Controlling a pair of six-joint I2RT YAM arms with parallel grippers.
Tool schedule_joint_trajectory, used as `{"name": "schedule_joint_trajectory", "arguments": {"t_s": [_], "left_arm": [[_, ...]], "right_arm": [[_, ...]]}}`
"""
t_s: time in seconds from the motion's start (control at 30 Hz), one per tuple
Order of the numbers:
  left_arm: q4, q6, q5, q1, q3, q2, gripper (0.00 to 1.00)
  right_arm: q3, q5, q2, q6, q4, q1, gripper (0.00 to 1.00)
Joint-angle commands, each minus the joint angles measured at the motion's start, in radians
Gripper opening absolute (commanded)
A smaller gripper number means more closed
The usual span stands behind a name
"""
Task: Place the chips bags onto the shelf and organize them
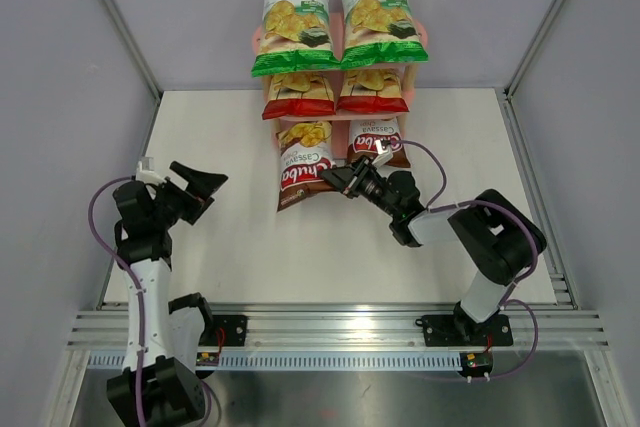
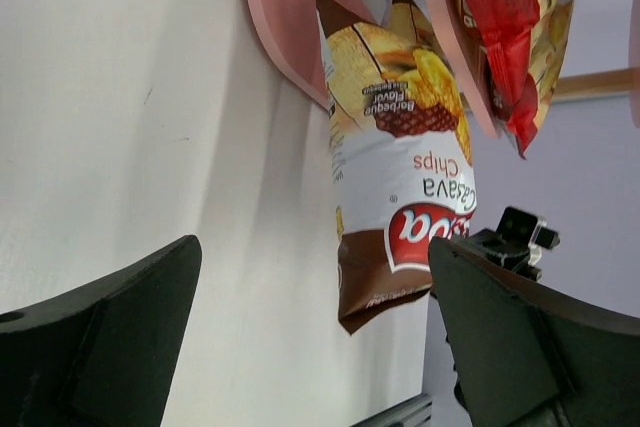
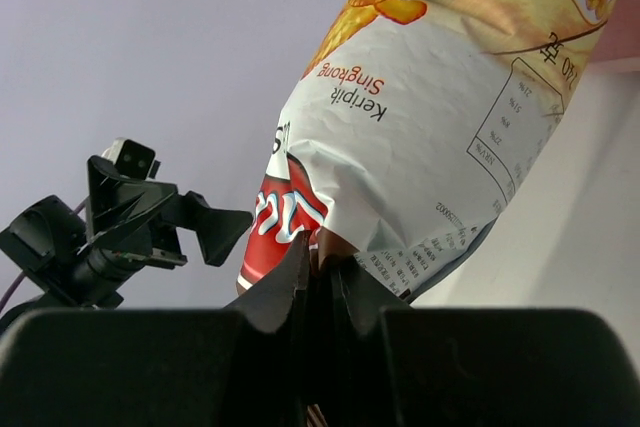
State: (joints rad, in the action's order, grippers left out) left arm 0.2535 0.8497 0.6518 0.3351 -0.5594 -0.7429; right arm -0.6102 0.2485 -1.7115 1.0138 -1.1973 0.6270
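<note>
The pink shelf point(image 1: 256, 43) stands at the back centre. Two green chips bags point(image 1: 296, 22) point(image 1: 383, 17) lean on its top tier and two red bags point(image 1: 298, 93) point(image 1: 372, 90) sit on the middle tier. Two brown bags are at the bottom: the left one point(image 1: 303, 162) juts forward over the table and the right one point(image 1: 382, 137) is partly hidden by my right arm. My right gripper point(image 1: 340, 179) point(image 3: 322, 257) is shut on the lower edge of the left brown bag point(image 3: 430, 127). My left gripper point(image 1: 205, 187) point(image 2: 320, 347) is open and empty, left of that bag point(image 2: 400, 177).
The white table point(image 1: 240, 247) is walled by grey panels on the left, right and back. A metal rail point(image 1: 330, 332) with both arm bases runs along the near edge. The left wrist view shows a pink shelf board point(image 2: 285, 37) and a red bag point(image 2: 505, 27) above.
</note>
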Motion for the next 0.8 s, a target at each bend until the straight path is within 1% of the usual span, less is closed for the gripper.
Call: {"name": "schedule_joint_trajectory", "arguments": {"t_s": [0.0,0.1,0.33,0.57,0.77], "left_arm": [[0.058,-0.106,0.072,0.005,-0.065,-0.009,0.99],[0.101,-0.141,0.08,0.005,-0.094,-0.003,0.99],[0.193,-0.242,0.078,0.007,-0.166,0.008,0.99],[0.165,-0.239,0.095,0.007,-0.142,0.005,0.99],[0.168,-0.247,0.109,0.002,-0.148,-0.001,0.99]], "right_arm": [[-0.051,-0.003,-0.028,-0.032,-0.074,-0.019,0.02],[-0.065,-0.011,-0.063,-0.035,-0.096,-0.027,0.02],[-0.118,-0.046,-0.128,-0.064,-0.076,-0.056,0.02],[-0.213,-0.083,-0.18,-0.08,-0.018,-0.076,0.03],[-0.295,-0.087,-0.269,-0.063,-0.007,-0.096,0.03]]}}
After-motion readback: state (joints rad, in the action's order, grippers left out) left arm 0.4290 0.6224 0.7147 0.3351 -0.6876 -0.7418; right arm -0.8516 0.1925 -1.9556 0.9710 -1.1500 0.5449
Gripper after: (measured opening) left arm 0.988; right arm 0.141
